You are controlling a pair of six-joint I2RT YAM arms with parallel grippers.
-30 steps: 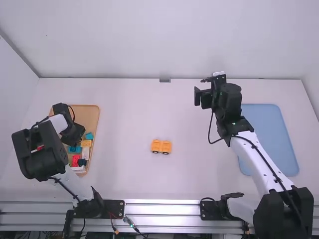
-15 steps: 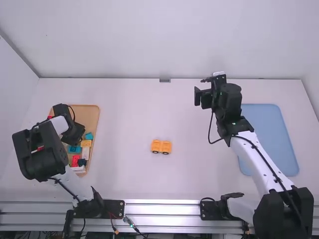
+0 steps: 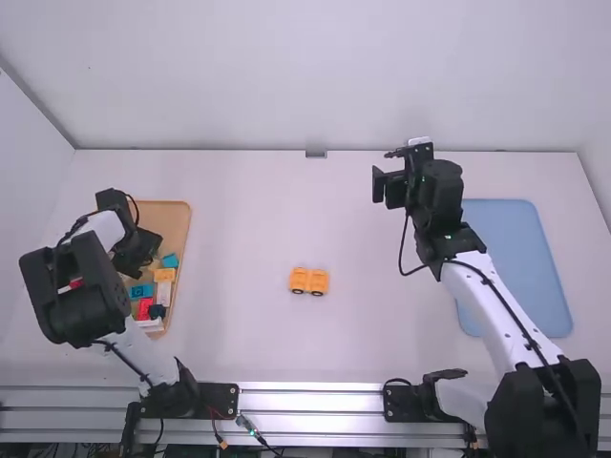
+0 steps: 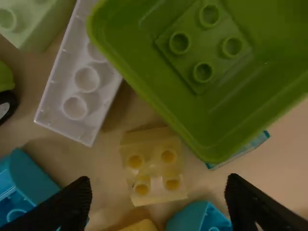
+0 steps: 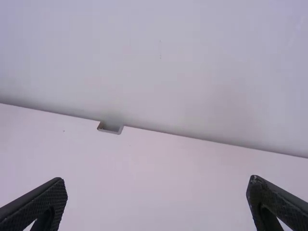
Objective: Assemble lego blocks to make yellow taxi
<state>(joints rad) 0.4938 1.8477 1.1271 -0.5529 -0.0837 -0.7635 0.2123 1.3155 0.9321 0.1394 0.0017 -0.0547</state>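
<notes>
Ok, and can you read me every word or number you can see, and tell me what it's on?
There are no words or numbers that I can read.
Blue block in the tan tray: little dark marks, too small to tell if they are letters.
See-through yellow block: round studs, no letters.

From my station, I see that my left arm's black two-finger gripper (image 3: 136, 254) has shifted slightly since half a second ago, a little farther from the high camera and toward the left, over the tan rectangular tray (image 3: 174, 219). That has uncovered more of the teal plastic toy block (image 3: 141, 290) just nearer the camera.
</notes>
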